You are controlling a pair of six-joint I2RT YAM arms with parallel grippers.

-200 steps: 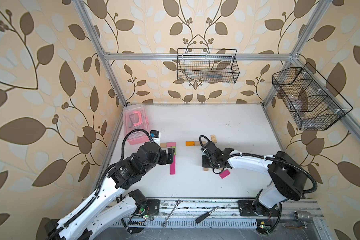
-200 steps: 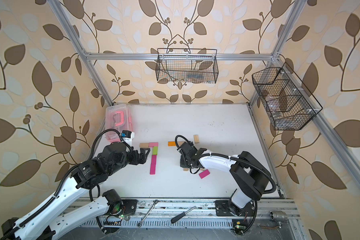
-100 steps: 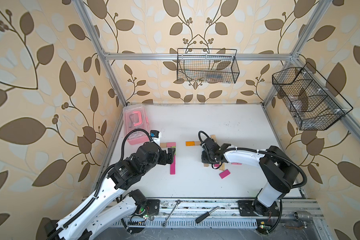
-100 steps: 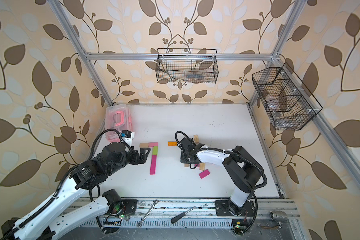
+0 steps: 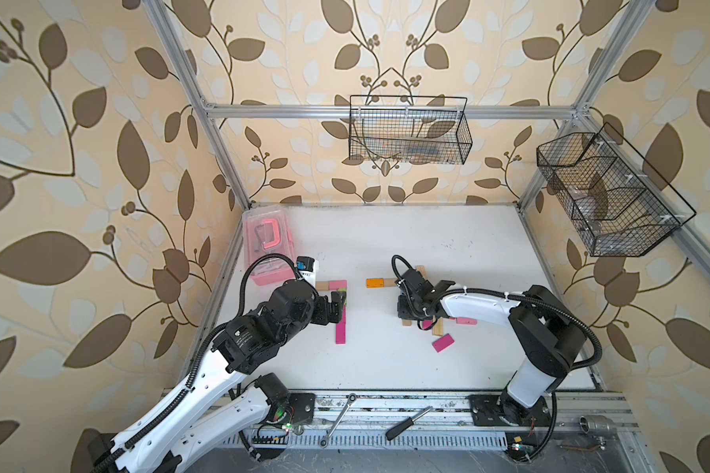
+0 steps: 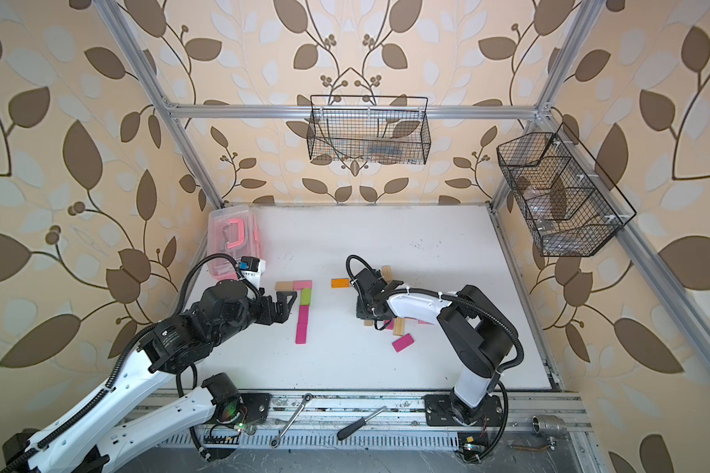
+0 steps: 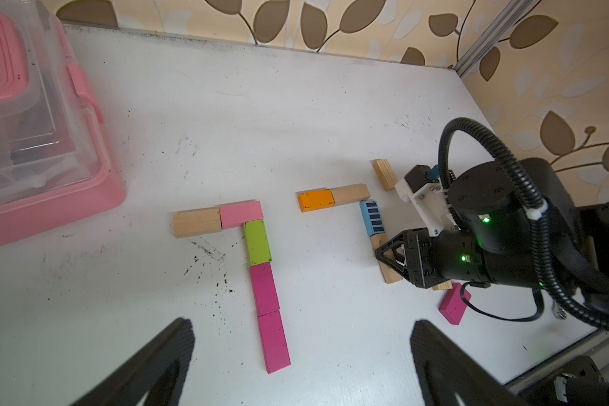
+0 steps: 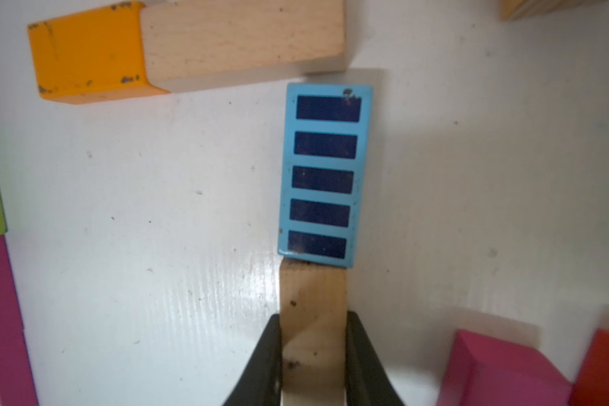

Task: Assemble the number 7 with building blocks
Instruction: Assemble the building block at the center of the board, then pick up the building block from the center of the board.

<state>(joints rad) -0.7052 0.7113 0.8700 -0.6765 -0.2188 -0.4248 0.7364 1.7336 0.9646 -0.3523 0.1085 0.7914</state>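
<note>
A finished 7 of building blocks lies on the left: plain wood (image 7: 196, 222), pink (image 7: 241, 214), lime green (image 7: 257, 242) and two magenta (image 7: 264, 289) blocks. My left gripper (image 7: 301, 325) hovers open over its lower end, holding nothing. A second 7 lies to the right, with an orange block (image 8: 88, 52) and a wood block (image 8: 243, 35) as its top bar. A blue striped block (image 8: 324, 175) lies below them. My right gripper (image 8: 313, 323) is shut on a plain wood block (image 8: 313, 291) that butts against the blue one's lower end.
Loose blocks lie by the right gripper: magenta (image 5: 443, 343), pink (image 5: 466, 320), wood (image 7: 384, 174), red (image 8: 605, 369). A pink plastic box (image 5: 265, 241) stands at the back left. Wire baskets (image 5: 408, 131) (image 5: 607, 196) hang on the walls. A wrench (image 5: 339, 417) and screwdriver (image 5: 408, 417) lie on the front rail.
The right arm's elbow has swung inward while its gripper stayed low over the wood block under the blue one. The left arm has not moved.
</note>
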